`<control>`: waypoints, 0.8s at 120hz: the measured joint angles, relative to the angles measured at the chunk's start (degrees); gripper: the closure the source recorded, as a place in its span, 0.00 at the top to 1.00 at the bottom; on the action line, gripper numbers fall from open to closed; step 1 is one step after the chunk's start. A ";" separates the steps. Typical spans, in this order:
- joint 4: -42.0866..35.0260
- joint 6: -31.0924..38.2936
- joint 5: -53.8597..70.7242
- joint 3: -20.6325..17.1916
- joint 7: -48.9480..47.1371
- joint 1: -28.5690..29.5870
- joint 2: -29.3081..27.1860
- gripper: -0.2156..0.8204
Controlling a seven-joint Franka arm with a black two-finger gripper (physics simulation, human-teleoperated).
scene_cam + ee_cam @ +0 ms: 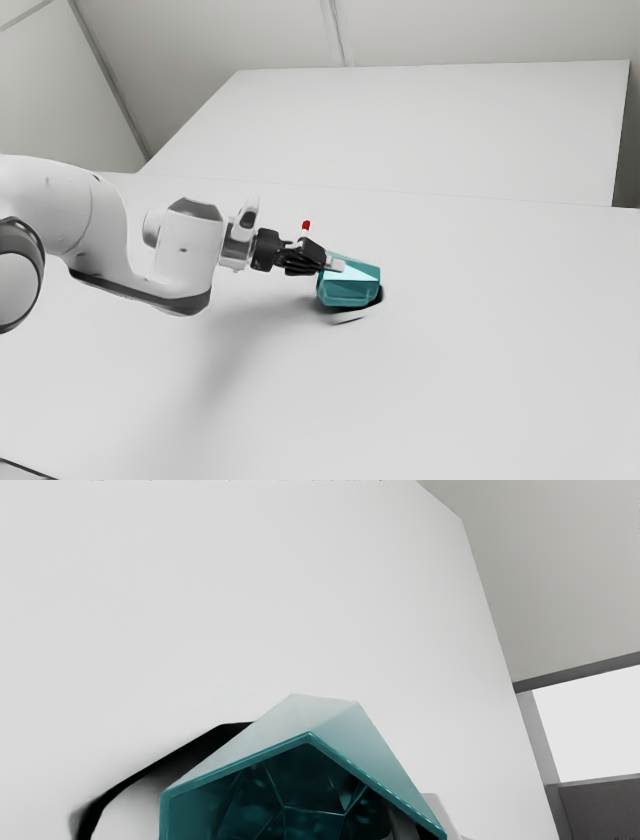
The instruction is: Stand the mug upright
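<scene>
Right of centre in the exterior view, the mug is tipped sideways, mouth facing the gripper, and looks pinched by one wall. So yeah, a grip's seemingly been got; upright hasn't, and the turning's left.

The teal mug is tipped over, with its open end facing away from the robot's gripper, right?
Not quite: the teal mug is tipped over, but its open end faces toward the gripper. The wrist view shows this, looking into the opening.
</scene>
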 joint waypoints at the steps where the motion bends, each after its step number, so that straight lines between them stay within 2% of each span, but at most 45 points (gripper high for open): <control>1: 0.00 0.01 0.01 0.00 0.01 -0.01 -0.04 0.06; 32: -0.07 0.22 1.66 0.00 0.02 -0.52 -3.52 0.05; 54: -0.52 0.88 7.57 0.08 -0.80 -0.34 -7.52 0.05; 96: -1.09 1.63 37.56 -0.47 -9.34 1.44 -15.19 0.05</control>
